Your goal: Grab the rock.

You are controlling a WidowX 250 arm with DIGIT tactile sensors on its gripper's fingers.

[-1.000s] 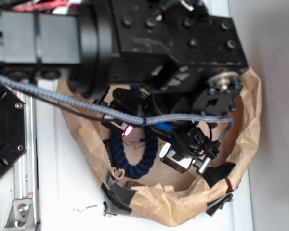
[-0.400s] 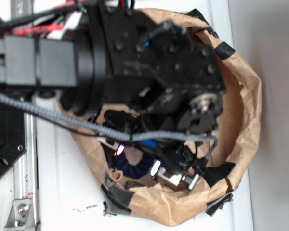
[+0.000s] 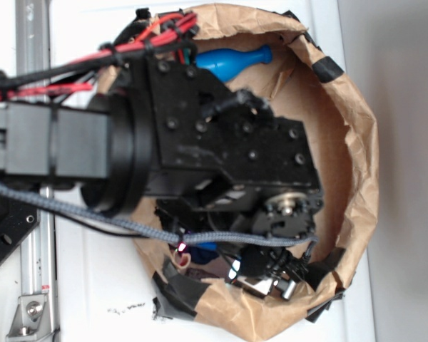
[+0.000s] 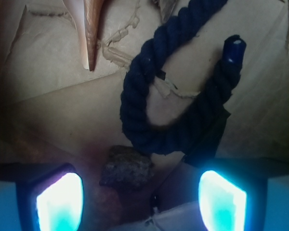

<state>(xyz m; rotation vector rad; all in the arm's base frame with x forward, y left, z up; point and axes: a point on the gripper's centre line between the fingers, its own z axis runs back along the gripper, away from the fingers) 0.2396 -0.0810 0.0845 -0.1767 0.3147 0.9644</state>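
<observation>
In the wrist view the rock [image 4: 125, 168], a rough brown-grey chunk, lies on the paper floor just below a dark blue rope ring [image 4: 173, 91]. My gripper [image 4: 140, 199] is open, its two glowing pads [image 4: 60, 202] spread wide at the bottom of the frame. The rock sits between them, nearer the left pad and touching neither. In the exterior view the gripper [image 3: 260, 274] is down inside the brown paper bowl [image 3: 357, 178] at its near edge, and the arm hides the rock.
A tan pointed seashell [image 4: 89, 29] lies at the top left of the wrist view. A blue bowling-pin-shaped toy [image 3: 232, 60] rests at the bowl's far side. Black tape [image 3: 178, 292] patches the bowl's near rim. A grey braided cable [image 3: 93, 214] crosses in front of the arm.
The arm has swung toward the bowl's near edge and lowered. The blue toy at the far side has come into view, and the rope ring is now hidden under the arm.
</observation>
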